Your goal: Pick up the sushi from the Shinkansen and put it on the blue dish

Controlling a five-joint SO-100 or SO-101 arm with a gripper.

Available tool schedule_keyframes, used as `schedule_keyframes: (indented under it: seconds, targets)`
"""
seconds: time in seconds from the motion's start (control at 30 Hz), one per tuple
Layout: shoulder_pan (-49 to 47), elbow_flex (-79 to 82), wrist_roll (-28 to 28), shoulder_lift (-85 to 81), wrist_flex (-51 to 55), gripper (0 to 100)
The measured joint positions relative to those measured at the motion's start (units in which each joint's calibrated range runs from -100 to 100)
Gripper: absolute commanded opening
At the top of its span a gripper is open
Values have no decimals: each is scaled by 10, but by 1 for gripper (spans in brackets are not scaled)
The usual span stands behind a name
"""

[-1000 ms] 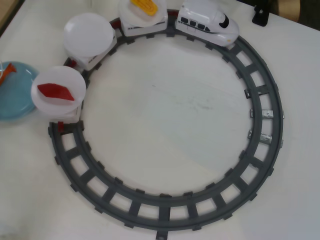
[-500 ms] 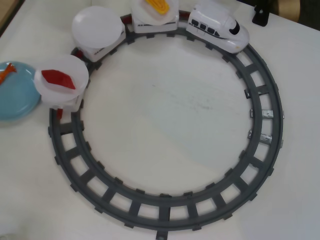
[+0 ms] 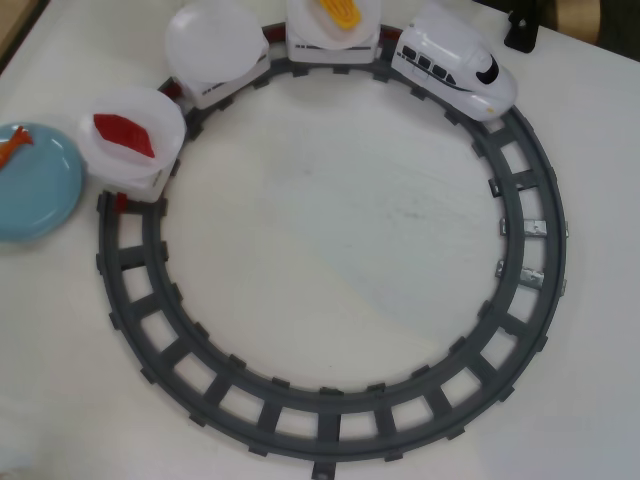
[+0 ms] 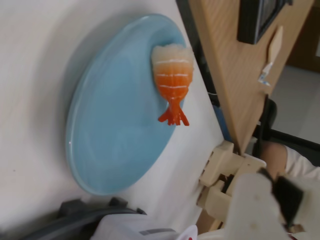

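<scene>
Sushi (image 4: 172,75) lies on blue dish (image 4: 110,145), gripper (image 4: 240,200) apart.

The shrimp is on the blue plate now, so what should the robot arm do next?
Probably just pull back and stop. The sushi already lies on the blue dish, near its rim, with nothing gripping it, and the gripper sits off to the side. The Shinkansen carries other pieces.

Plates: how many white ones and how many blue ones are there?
White plates: 3, one empty, one with the yellow piece, one with the red piece
Blue dish: 1, with the sushi on it
Total: 4 plates
</scene>
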Motion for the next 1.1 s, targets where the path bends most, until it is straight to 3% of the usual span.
schedule_keyframes:
  seconds: [0.4,1.1]
  targets:
    - [0,132,-2,-148,-8,3]
    - [13,182,-10,-332,33,3]
